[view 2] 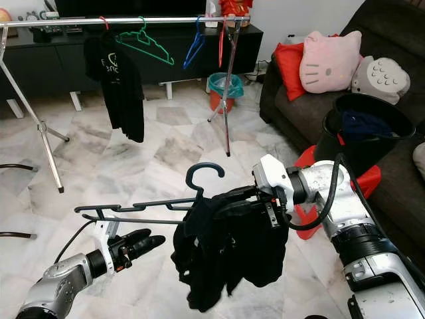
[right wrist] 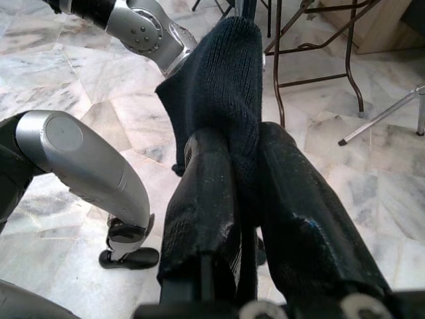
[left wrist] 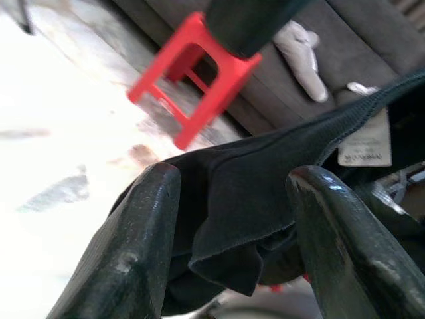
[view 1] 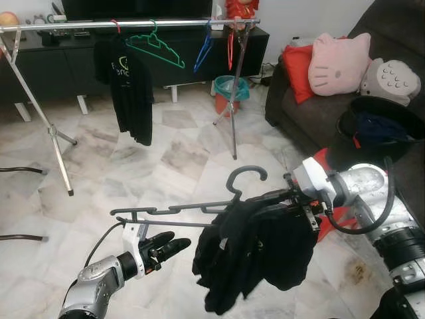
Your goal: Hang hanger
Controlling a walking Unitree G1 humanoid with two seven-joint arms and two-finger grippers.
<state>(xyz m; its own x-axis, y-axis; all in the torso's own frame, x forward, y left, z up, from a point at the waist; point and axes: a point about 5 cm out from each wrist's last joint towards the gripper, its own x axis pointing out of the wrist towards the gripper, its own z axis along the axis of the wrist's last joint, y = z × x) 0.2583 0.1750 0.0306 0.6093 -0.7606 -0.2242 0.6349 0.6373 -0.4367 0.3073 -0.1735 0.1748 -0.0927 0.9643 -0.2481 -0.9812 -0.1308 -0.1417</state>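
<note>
The right gripper (view 1: 292, 199) is clamped on the dark grey hanger (view 1: 192, 207) through the black garment (view 1: 255, 256) draped over it; the right wrist view shows its 2 fingers (right wrist: 206, 199) pinched tight on a fold of that cloth. The left gripper (view 1: 163, 247) hovers just below the bare end of the hanger with its fingers slightly parted and nothing between them, the cloth lying just beyond their tips in the left wrist view.

The step in hand looks like getting the garment onto the hanger, with the left gripper reaching for the cloth to pull it over the bare end. To do it well, the hook should stay upright, and the hold should stay firm, since the grip goes through fabric and could slip. The left gripper could take the cloth and draw it over the free end. A good gap for hanging it later seems to lie on the clothes rail between the hung black shirt (view 1: 126, 86) and the green hanger (view 1: 156, 48), or further along toward the blue hanger (view 1: 204, 50).

The hanger is held in mid-air in front of the robot, well apart from the rail. It lies roughly level, its hook curling upward in the middle. The garment is bunched toward the right gripper's end and hangs in loose folds, leaving the other end bare.
</note>
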